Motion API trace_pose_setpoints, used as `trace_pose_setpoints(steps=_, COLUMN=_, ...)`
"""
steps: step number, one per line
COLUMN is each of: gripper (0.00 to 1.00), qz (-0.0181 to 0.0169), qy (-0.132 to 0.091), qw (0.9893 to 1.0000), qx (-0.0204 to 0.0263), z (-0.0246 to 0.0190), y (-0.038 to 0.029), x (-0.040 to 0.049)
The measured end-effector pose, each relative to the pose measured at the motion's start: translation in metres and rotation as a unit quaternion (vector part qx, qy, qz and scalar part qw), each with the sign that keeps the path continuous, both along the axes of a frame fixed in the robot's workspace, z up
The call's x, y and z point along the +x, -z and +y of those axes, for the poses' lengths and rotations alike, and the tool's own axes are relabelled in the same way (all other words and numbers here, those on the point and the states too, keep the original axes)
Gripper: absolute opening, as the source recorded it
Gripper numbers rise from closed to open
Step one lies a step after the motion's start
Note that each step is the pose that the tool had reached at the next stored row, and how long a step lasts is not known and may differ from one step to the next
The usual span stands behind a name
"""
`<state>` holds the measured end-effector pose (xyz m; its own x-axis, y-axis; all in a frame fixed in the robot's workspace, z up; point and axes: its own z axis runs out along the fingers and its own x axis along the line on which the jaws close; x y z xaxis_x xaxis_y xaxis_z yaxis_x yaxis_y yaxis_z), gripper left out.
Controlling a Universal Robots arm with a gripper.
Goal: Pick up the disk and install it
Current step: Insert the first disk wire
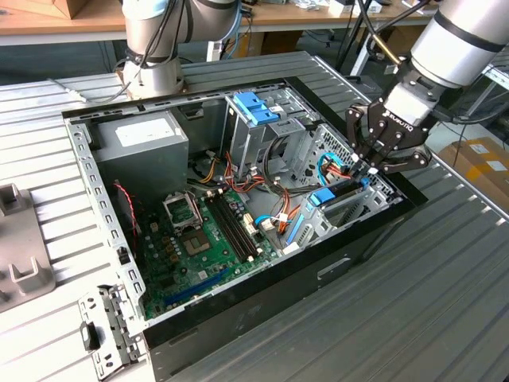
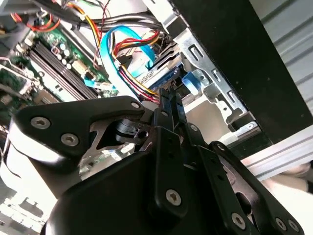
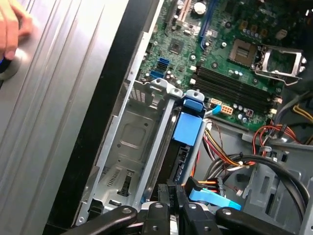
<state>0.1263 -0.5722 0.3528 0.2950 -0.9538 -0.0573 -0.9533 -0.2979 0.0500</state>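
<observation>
At the open computer case's (image 1: 238, 314) drive-bay corner, the claw (image 1: 374, 165) appeared nearly closed, fingers (image 3: 172, 193) pinched together against the disk's (image 3: 188, 129) near end. The disk sat edge-up in the metal bay (image 3: 128, 142), its blue tab farthest away, the motherboard (image 3: 230, 63) beyond it.

Setting: robotics lab or workshop. Evidence: open computer case (image 1: 238, 318) lying on a ribbed metal counter (image 1: 445, 318); robot arm base (image 1: 155, 48) bolted down; wooden workbenches (image 1: 71, 20) behind; cardboard box (image 1: 481, 163) at right.
</observation>
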Motion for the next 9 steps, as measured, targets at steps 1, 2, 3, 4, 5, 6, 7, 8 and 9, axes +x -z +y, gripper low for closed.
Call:
trace_pose_setpoints(steps=1, gripper=0.17, qz=0.0, qy=0.006, qw=1.0, qx=0.0, z=0.0, y=0.0, x=0.0)
trace_pose_setpoints(steps=2, gripper=0.17, qz=0.0, qy=0.016, qw=0.9999, qx=0.0, z=0.0, y=0.0, x=0.0)
trace_pose_setpoints(steps=3, gripper=0.17, qz=0.0, qy=0.023, qw=0.9997, qx=-0.0001, z=0.0, y=0.0, x=0.0)
trace_pose_setpoints(steps=4, gripper=0.17, qz=0.0, qy=0.029, qw=0.9996, qx=0.0, z=0.0, y=0.0, x=0.0)
trace_pose_setpoints(steps=5, gripper=0.17, qz=0.0, qy=0.039, qw=0.9993, qx=0.0, z=0.0, y=0.0, x=0.0)
trace_pose_setpoints(steps=6, gripper=0.17, qz=0.0, qy=0.046, qw=0.9989, qx=-0.0001, z=0.0, y=-0.0001, x=0.0)
trace_pose_setpoints(steps=7, gripper=0.17, qz=0.0, qy=0.053, qw=0.9986, qx=-0.0001, z=0.0, y=-0.0001, x=0.0)
trace_pose_setpoints(steps=8, gripper=0.17, qz=0.0, qy=0.064, qw=0.9979, qx=0.0, z=0.0, y=0.0, x=0.0)
trace_pose_setpoints(steps=9, gripper=0.17, qz=0.0, qy=0.07, qw=0.9975, qx=0.0, z=0.0, y=0.0, x=0.0)
